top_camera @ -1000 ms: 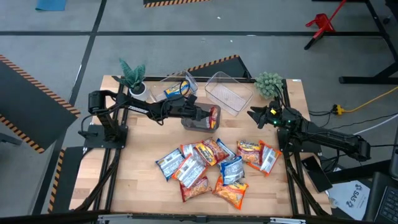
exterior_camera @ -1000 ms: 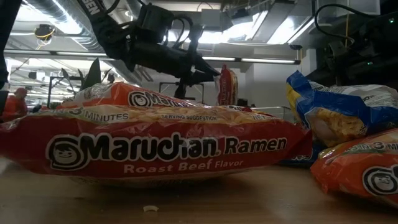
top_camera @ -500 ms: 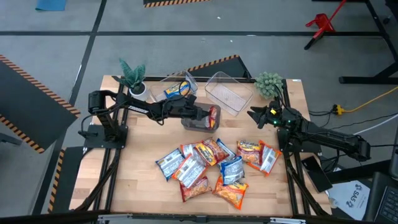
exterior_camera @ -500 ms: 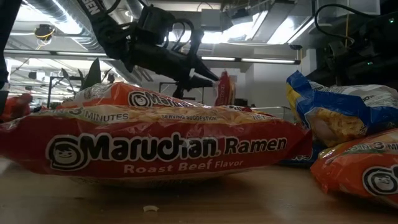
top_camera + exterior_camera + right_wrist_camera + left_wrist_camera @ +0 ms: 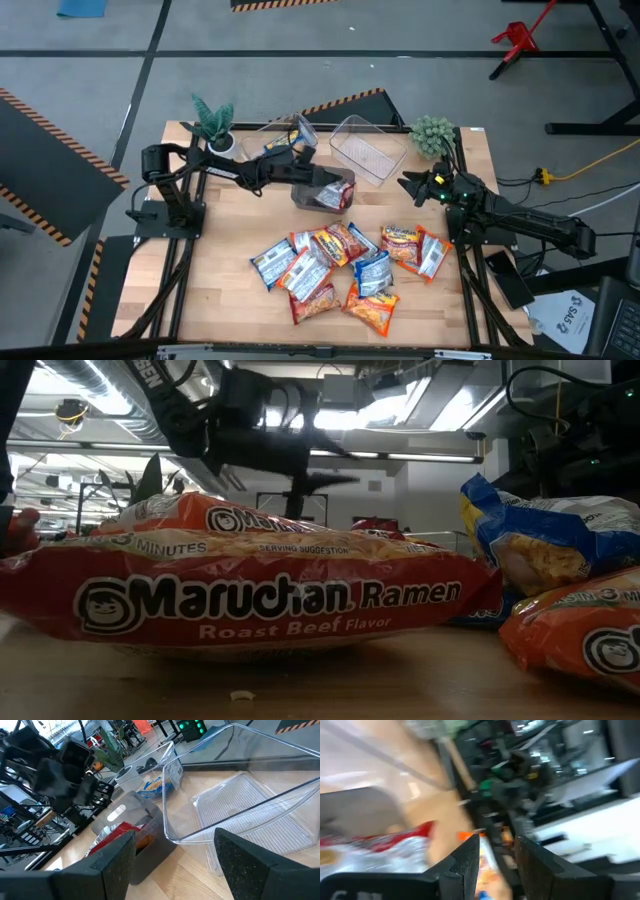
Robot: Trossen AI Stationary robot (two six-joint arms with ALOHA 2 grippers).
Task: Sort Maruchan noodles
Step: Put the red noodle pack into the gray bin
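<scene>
My left gripper (image 5: 330, 178) (image 5: 497, 855) hovers open over the grey bin (image 5: 308, 197), in which a red-white Maruchan packet (image 5: 331, 194) (image 5: 375, 851) lies. A blue-yellow packet (image 5: 283, 146) sits in the left clear bin (image 5: 262, 130). The other noodle packets (image 5: 340, 265), red-white, orange and blue-yellow, lie in a loose heap on the table's near half. My right gripper (image 5: 405, 183) (image 5: 175, 865) waits open at the table's right side, pointing toward the bins. A second clear bin (image 5: 368, 148) (image 5: 240, 805) holds nothing.
Two small potted plants stand at the far corners, one on the left (image 5: 213, 122) and one on the right (image 5: 432, 135). The three bins crowd the far middle of the table (image 5: 220, 260). Bare wood shows left of the heap. A person's hand (image 5: 12, 525) shows beyond the table.
My left gripper has opened and let go of the red-white packet, which it held upright above the grey bin. The packet has dropped into the bin and lies there. The gripper has risen slightly.
</scene>
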